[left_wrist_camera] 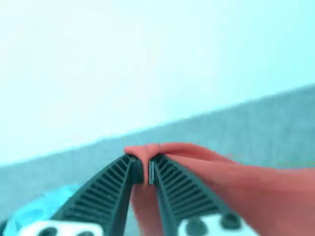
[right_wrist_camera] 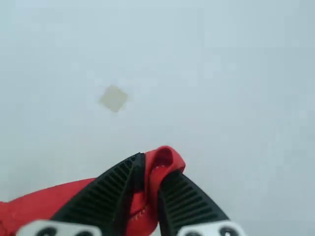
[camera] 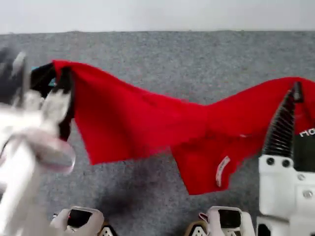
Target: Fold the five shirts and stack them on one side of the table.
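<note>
A red shirt [camera: 147,123] hangs stretched in the air above the grey table [camera: 172,54], sagging in the middle, with a white label showing near its lower hem. My left gripper [camera: 61,81] holds its left end, and in the left wrist view my left gripper [left_wrist_camera: 145,169] is shut on a bunched fold of the red shirt [left_wrist_camera: 236,182]. My right gripper [camera: 297,91] holds the right end; in the right wrist view my right gripper [right_wrist_camera: 151,169] is shut on a fold of the red shirt [right_wrist_camera: 165,160].
Something light blue [left_wrist_camera: 34,211] lies on the table beside the left arm. Both arm bases [camera: 78,220] stand at the table's front edge. A pale wall [camera: 157,14] rises behind the table's far edge.
</note>
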### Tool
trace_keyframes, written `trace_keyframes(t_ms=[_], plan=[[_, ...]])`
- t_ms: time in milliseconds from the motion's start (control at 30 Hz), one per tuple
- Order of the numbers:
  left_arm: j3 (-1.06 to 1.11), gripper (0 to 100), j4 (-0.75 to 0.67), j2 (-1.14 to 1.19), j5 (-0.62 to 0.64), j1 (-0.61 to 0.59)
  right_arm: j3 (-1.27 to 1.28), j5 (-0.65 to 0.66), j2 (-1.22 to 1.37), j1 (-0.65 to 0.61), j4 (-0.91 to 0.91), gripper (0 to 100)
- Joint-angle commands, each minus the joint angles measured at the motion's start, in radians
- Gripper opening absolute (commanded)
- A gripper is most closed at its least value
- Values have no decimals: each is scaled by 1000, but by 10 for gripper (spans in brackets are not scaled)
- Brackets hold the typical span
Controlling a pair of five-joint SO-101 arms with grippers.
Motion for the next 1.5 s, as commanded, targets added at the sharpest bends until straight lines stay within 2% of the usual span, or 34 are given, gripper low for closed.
trace_keyframes(t_ms=[0,133,400,600,767,933,1033,1167,1300,1467], plan=[[-25,13,8,-106,11,-11,-57,-23,7,85,2,9],[-27,13,8,-180,11,-11,-74,-52,5,145,5,9],[-13,13,8,-221,11,-11,-63,-54,19,143,136,9],[108,13,-41,-129,11,-9,123,-55,90,113,133,9],[271,13,-158,-35,9,-9,359,-49,203,-44,-5,9],[435,13,-328,81,8,-9,502,-46,371,-79,-271,9],[463,13,-442,161,9,-11,486,-43,499,-81,-429,9],[463,13,-571,298,11,-68,373,-43,684,-97,-544,9],[461,13,-669,462,11,-126,215,-40,900,-133,-570,9],[458,13,-789,680,9,-127,8,-40,1204,-142,-565,9]])
